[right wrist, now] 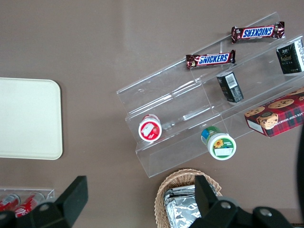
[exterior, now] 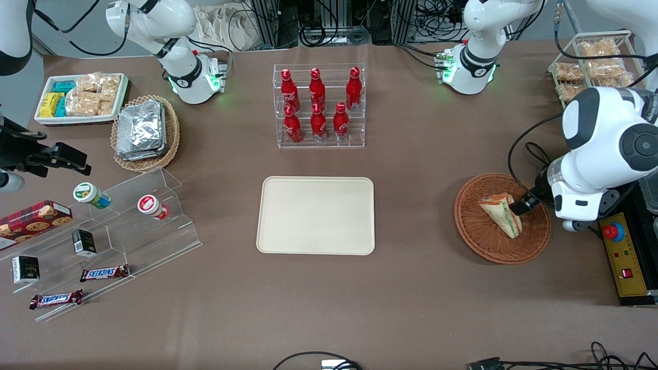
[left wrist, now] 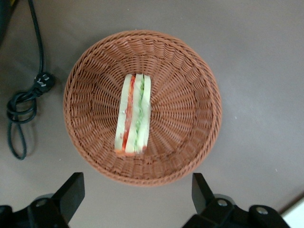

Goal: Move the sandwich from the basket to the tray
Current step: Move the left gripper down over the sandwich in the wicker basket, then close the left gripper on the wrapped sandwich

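The sandwich [exterior: 497, 209] lies in the round reddish-brown basket [exterior: 483, 246] toward the working arm's end of the table. In the left wrist view the sandwich [left wrist: 134, 114] rests on edge in the middle of the basket [left wrist: 190, 95], showing green and orange-red layers. My left gripper [exterior: 520, 206] hovers over the basket, well above the sandwich. It is open, and its fingers [left wrist: 72, 194] stand wide apart with nothing between them; seen from the wrist, the gripper [left wrist: 137, 195] is above the basket's rim. The cream tray [exterior: 316, 216] lies flat mid-table, bare; it also appears in the right wrist view as the tray [right wrist: 28, 118].
A rack of red bottles [exterior: 318, 105] stands farther from the front camera than the tray. A clear stepped stand [exterior: 118, 231] with snacks, a tan basket of foil packets [exterior: 144, 131] and a white snack tray [exterior: 82, 97] sit toward the parked arm's end. A yellow control box [exterior: 624, 257] and a black cable [left wrist: 21, 109] lie beside the basket.
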Motion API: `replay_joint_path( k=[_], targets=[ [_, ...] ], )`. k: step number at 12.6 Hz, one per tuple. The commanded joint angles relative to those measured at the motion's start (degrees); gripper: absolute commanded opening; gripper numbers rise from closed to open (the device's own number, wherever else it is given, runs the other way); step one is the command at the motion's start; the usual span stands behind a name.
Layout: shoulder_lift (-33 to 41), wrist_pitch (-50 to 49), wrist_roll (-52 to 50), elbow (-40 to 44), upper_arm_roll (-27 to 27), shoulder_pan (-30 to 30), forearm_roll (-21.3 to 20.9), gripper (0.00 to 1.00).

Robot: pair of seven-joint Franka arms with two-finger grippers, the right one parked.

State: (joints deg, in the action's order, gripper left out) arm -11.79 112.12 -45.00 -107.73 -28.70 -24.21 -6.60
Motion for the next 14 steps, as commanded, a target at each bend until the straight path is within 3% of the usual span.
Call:
replay_joint_path(
  k=[1,7,10,14],
  targets=[
    [0.0,8.4,-1.3,-6.7,-0.7,-1.7,-0.7,1.0],
    [-2.6,17.8,-1.3,-12.0,0.0,-3.4,-0.8,1.0],
    [-3.6,26.0,-1.3,-16.6,0.2,-4.3,-3.8,1.0],
    [-5.2,26.3,-1.3,-17.0,0.2,-6.3,-8.0,1.0]
  ],
)
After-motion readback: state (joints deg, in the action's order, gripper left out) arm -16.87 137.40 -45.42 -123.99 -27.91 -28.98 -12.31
